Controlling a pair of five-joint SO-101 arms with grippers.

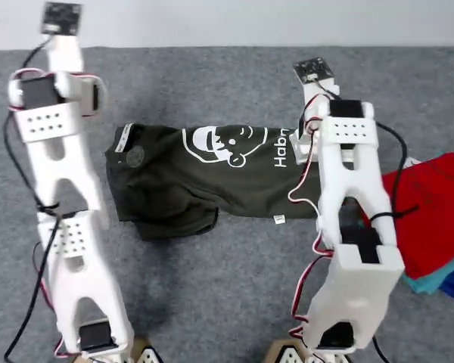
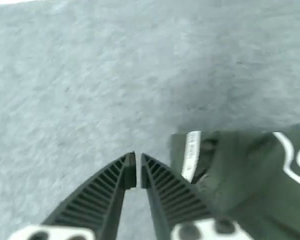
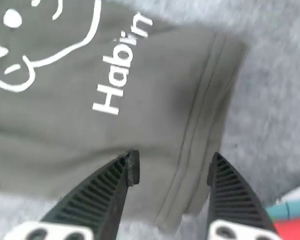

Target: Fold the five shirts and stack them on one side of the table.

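A red folded shirt (image 1: 427,204) tops teal and blue cloth layers (image 1: 448,278) at the right edge of the grey felt-covered table (image 1: 234,295) (perhaps 3 done, hard to count), so the job looks roughly half finished, while a dark olive cotton shirt with a white cartoon print (image 1: 212,178) lies rumpled, partly folded, mid-table. The left gripper (image 2: 138,171), ribbed black jaws pinched together on nothing, hangs over bare felt just beside the collar label (image 2: 191,152); the right gripper (image 3: 175,169) stands part open above the shirt's double-stitched hem (image 3: 200,125).
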